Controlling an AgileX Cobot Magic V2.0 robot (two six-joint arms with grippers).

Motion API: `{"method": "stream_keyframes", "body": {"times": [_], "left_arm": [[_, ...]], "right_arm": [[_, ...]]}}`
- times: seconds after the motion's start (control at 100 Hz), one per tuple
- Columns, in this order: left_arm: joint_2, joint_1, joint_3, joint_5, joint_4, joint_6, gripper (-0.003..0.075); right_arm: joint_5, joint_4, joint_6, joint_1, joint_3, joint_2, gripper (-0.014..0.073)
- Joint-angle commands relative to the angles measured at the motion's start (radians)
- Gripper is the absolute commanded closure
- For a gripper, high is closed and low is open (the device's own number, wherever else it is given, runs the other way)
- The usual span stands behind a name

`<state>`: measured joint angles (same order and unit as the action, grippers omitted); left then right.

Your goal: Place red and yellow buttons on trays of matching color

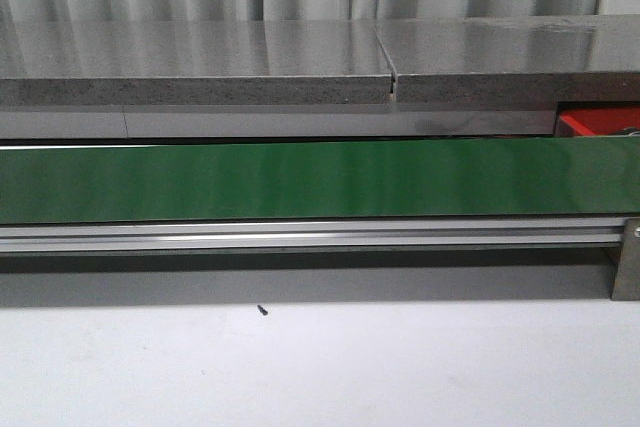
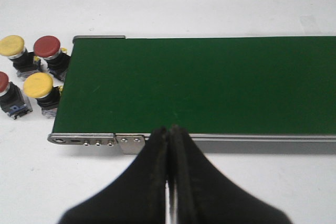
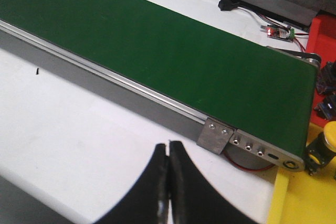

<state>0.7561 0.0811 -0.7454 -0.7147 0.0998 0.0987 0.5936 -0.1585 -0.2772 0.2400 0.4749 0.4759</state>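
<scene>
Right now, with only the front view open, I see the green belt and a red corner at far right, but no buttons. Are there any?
Observer: Yes. The left wrist view shows four buttons on the white table beside one end of the belt: two yellow-capped, two red-capped.
Operator: Is there a yellow tray anywhere?
Observer: Yes. The right wrist view shows a yellow tray at the belt's other end, near the red tray.
Operator: Is either gripper holding anything?
Observer: No. The left gripper and the right gripper are both shut with nothing between the fingers.

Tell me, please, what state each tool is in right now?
Left tool: closed, holding nothing.
Right tool: closed, holding nothing.
</scene>
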Motion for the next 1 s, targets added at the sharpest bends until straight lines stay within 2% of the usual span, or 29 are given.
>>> {"method": "stream_keyframes", "body": {"times": [0.0, 0.12, 0.36, 0.54, 0.66, 0.87, 0.92, 0.99], "left_arm": [[0.051, 0.032, -0.044, 0.114, 0.025, -0.011, 0.0738], [0.117, 0.096, -0.046, 0.187, 0.034, -0.011, 0.0738], [0.255, 0.284, -0.048, 0.222, 0.078, -0.011, 0.0738], [0.37, 0.39, -0.12, 0.15, 0.078, -0.011, 0.072], [0.464, 0.442, -0.208, 0.084, 0.096, -0.011, 0.061], [0.631, 0.462, -0.36, -0.028, 0.104, -0.011, 0.019], [0.672, 0.462, -0.397, -0.064, 0.106, -0.011, 0.0153], [0.733, 0.462, -0.451, -0.117, 0.111, -0.011, 0.0155]], "right_arm": [[-0.062, -0.005, -0.011, -0.001, 0.025, 0.0, 0.0708], [-0.062, -0.005, -0.011, -0.001, 0.025, 0.0, 0.0708], [-0.062, -0.005, -0.011, -0.001, 0.025, 0.0, 0.0708], [-0.062, -0.005, -0.011, -0.001, 0.025, 0.0, 0.0708], [-0.062, -0.005, -0.011, -0.001, 0.025, 0.0, 0.0708], [-0.062, -0.005, -0.011, -0.001, 0.025, 0.0, 0.0708], [-0.062, -0.005, -0.011, -0.001, 0.025, 0.0, 0.0708], [-0.062, -0.005, -0.011, -0.001, 0.025, 0.0, 0.0708]]}}
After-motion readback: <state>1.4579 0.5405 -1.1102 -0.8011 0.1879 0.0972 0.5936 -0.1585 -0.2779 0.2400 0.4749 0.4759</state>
